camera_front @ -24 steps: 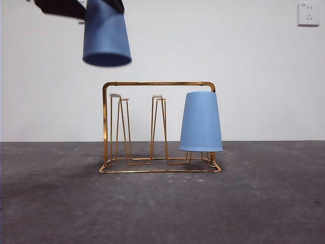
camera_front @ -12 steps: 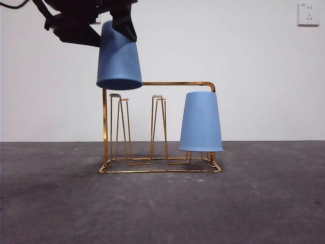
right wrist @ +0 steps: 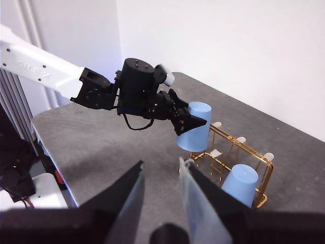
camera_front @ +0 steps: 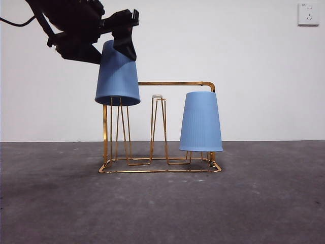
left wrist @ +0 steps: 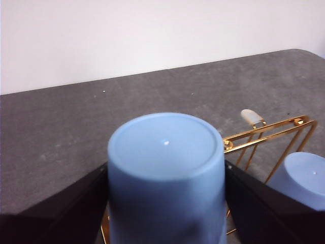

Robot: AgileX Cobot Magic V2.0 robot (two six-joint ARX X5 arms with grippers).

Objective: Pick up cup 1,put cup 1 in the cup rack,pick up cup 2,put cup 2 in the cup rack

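My left gripper [camera_front: 119,43] is shut on a blue ribbed cup [camera_front: 117,75], held upside down. Its rim has come down over the tops of the left prongs of the gold wire cup rack [camera_front: 175,84]. In the left wrist view the cup's flat bottom [left wrist: 166,147] fills the middle between my two black jaws, with the rack [left wrist: 269,129] beside it. A second blue cup [camera_front: 200,122] stands upside down on the rack's right prongs; it also shows in the left wrist view [left wrist: 302,180]. My right gripper [right wrist: 161,195] is open and empty, high above the table, away from the rack [right wrist: 238,152].
The rack's middle prongs [camera_front: 158,127] are bare. The dark grey table [camera_front: 162,203] runs up to a white wall with a socket [camera_front: 308,13] at the top right. The left arm [right wrist: 35,63] reaches across the table in the right wrist view.
My left gripper has carried the cup down and slightly right, from high above the rack's left side to where its rim covers the left prong tips. The other cup has not moved.
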